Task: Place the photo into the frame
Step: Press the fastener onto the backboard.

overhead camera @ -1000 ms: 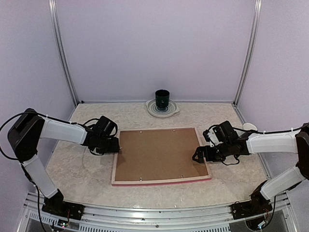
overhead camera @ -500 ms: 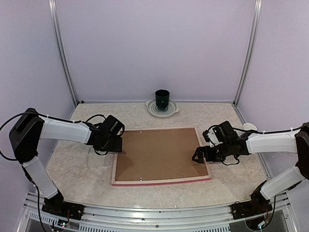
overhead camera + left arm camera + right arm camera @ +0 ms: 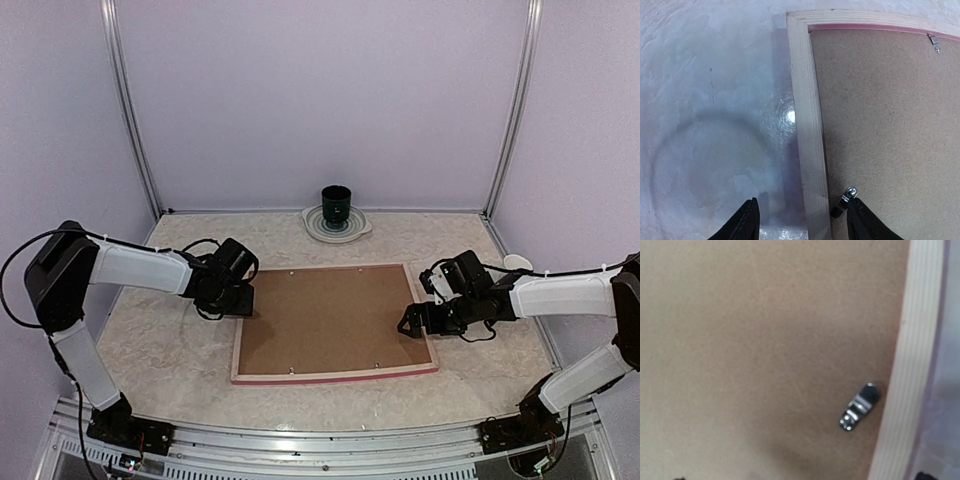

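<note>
The frame point(image 3: 238, 352) lies face down in the middle of the table, its pale wood back up and a pink edge showing along the near side. A brown backing board point(image 3: 330, 318) fills it. The photo is hidden. My left gripper point(image 3: 247, 303) is open and straddles the left rim point(image 3: 807, 125). Its right finger point(image 3: 862, 222) touches a small metal clip point(image 3: 846, 199), and its left finger point(image 3: 745, 225) is over the table. My right gripper point(image 3: 412, 325) stands open low over the right rim point(image 3: 912, 355), beside another clip point(image 3: 860, 407). Only its fingertips' edges show in the right wrist view.
A dark green cup point(image 3: 336, 203) stands on a pale plate point(image 3: 318, 229) at the back centre. A small white object point(image 3: 516, 262) lies at the right wall. Another clip point(image 3: 935, 43) sits near the frame's far left corner. Walls enclose three sides.
My left gripper has moved slightly right at the frame's left rim. The right arm and the frame have not moved.
</note>
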You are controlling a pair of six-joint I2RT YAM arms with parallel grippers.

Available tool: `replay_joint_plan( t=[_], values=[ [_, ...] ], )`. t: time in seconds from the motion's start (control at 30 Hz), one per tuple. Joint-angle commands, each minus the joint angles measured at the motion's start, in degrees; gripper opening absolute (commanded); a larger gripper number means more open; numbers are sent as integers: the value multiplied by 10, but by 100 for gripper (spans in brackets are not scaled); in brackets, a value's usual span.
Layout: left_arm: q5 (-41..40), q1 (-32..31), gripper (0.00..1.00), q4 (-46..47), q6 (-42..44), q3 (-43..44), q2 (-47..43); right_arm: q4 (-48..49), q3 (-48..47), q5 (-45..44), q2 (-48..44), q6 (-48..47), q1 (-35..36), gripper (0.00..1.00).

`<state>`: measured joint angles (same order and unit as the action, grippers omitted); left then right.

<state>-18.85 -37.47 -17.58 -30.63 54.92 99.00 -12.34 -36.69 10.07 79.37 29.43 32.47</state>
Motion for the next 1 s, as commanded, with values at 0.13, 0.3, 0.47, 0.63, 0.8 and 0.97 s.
replay_joint_plan(
  t=[0.13, 0.3, 0.47, 0.63, 0.8, 0.97],
  values=[
    [16, 8, 59, -13, 9, 15, 28, 9, 5, 2, 2, -4, -5, 99],
    [20, 15, 55, -5, 10, 12, 34, 10, 6, 4, 1, -4, -5, 99],
    [23, 16, 54, -2, 10, 7, 42, 8, 7, 0, -2, -5, -5, 99],
    [27, 19, 51, 4, 9, -3, 48, 10, 7, 1, 0, -5, -5, 99],
    [34, 20, 51, 7, 7, -6, 42, 9, 5, 2, 2, -6, -5, 99],
    [42, 20, 55, 6, 6, -6, 13, 7, 4, 1, 1, -8, -5, 99]
  ],
)
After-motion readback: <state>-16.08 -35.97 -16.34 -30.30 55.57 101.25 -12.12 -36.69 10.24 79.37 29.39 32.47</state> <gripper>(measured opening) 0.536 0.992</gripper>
